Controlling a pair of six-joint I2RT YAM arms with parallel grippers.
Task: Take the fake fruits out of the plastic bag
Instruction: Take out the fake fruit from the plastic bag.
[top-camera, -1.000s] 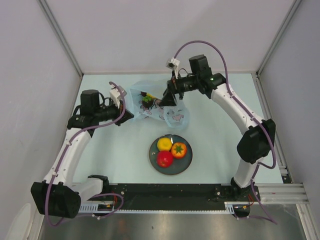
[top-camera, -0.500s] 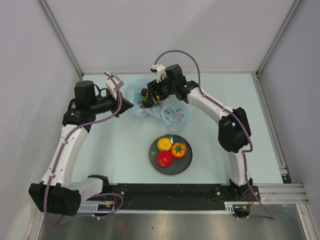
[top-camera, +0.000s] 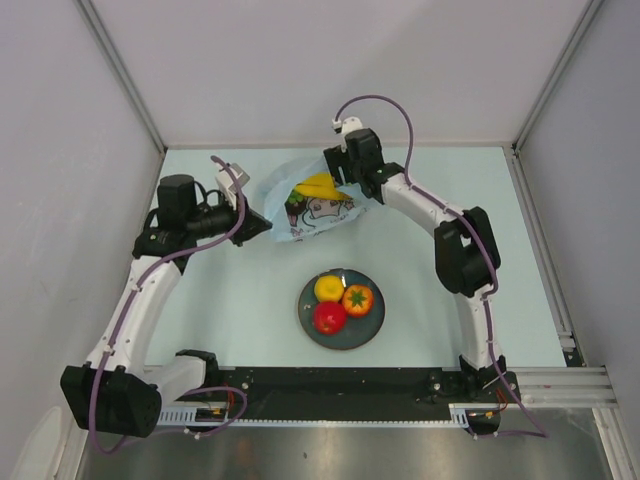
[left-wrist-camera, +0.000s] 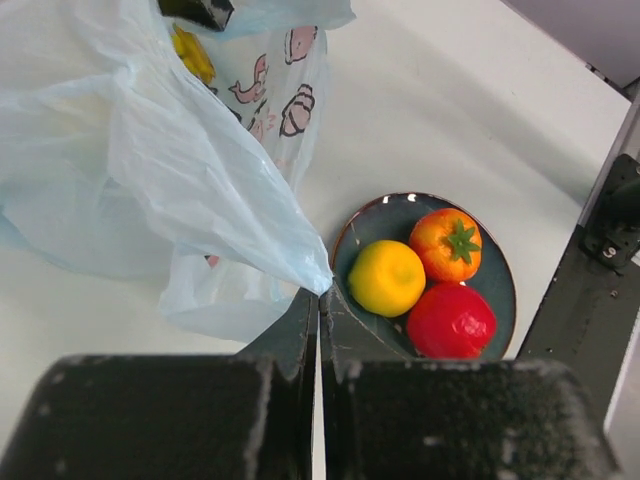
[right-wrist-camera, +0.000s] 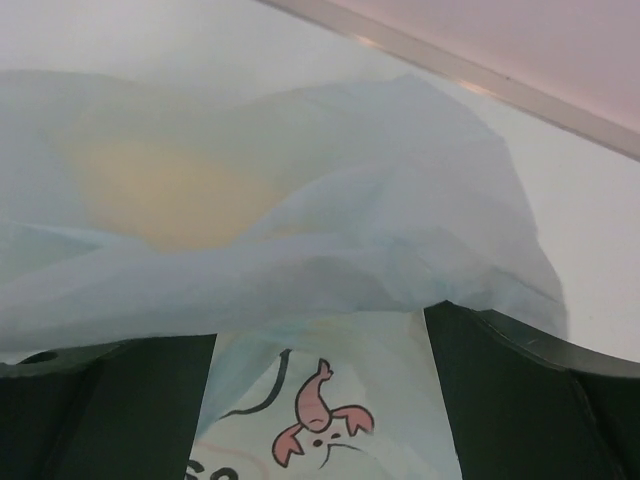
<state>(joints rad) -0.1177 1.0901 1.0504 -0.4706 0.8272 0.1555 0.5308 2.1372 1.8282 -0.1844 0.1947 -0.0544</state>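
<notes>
The light-blue plastic bag (top-camera: 312, 210) lies at the table's far middle. My left gripper (top-camera: 266, 228) is shut on its left edge; in the left wrist view the fingers (left-wrist-camera: 320, 300) pinch a corner of the bag (left-wrist-camera: 150, 170). A yellow banana bunch (top-camera: 318, 186) shows at the bag's top, and its tip (left-wrist-camera: 195, 55) shows through the film. My right gripper (top-camera: 338, 183) is at the bag's far right side, jaws wide apart (right-wrist-camera: 320, 325), with bag film (right-wrist-camera: 300, 230) between and beyond them and nothing gripped. A yellow fruit (top-camera: 328, 288), an orange fruit (top-camera: 358, 299) and a red apple (top-camera: 330, 318) lie on the plate.
The dark teal plate (top-camera: 371, 326) sits in front of the bag, near the table's middle; its rim (left-wrist-camera: 505, 275) lies just right of my left fingers. A small dark shape (top-camera: 292, 199) shows inside the bag. Walls close in the table at the back and both sides.
My right gripper drew back from the bag's mouth toward its far right side. The bag bunched up and the yellow banana now shows on top. The left gripper kept its hold.
</notes>
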